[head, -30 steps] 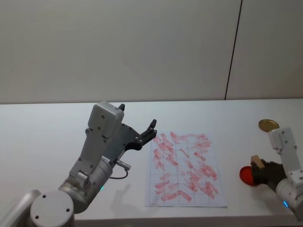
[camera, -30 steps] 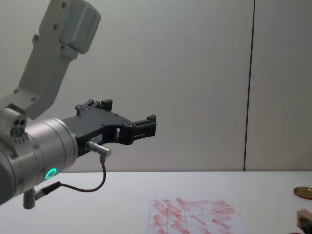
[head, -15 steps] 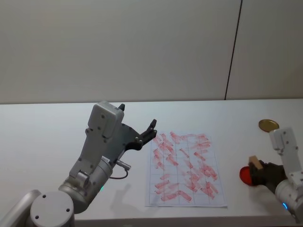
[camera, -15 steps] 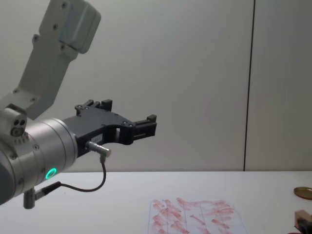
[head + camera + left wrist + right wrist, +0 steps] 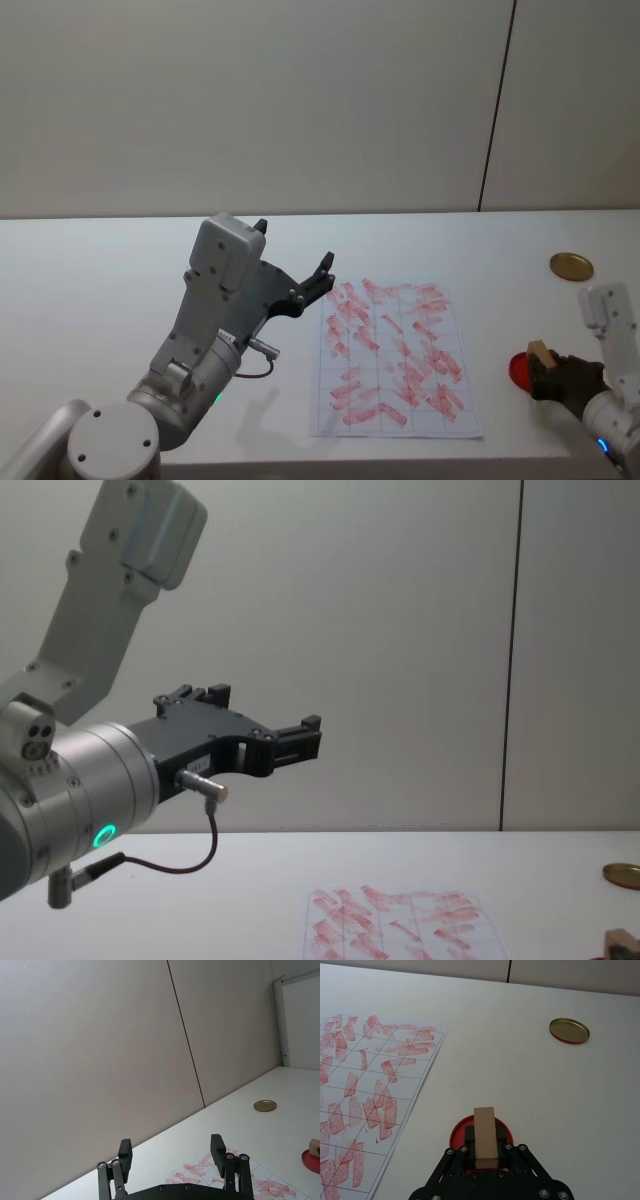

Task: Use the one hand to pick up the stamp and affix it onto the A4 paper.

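The stamp [image 5: 484, 1125], a small tan block, stands upright between the fingers of my right gripper [image 5: 485, 1149], which is shut on it. It is over a round red ink pad [image 5: 457, 1132]; I cannot tell whether they touch. From the head view the stamp [image 5: 540, 353] and right gripper [image 5: 550, 372] are at the table's right front, right of the A4 paper [image 5: 393, 345]. The white gridded sheet, covered in slanted red marks, lies flat at the table's middle. My left gripper [image 5: 293, 247] hangs open and empty in the air left of the paper.
A flat round golden lid [image 5: 571, 266] lies at the far right of the table, beyond the ink pad [image 5: 518, 371]. The raised left arm [image 5: 90, 780] takes up the left side of the chest view, above the paper [image 5: 400, 925].
My right gripper has sunk a little with the stamp, closer to the red ink pad. The left arm has not moved.
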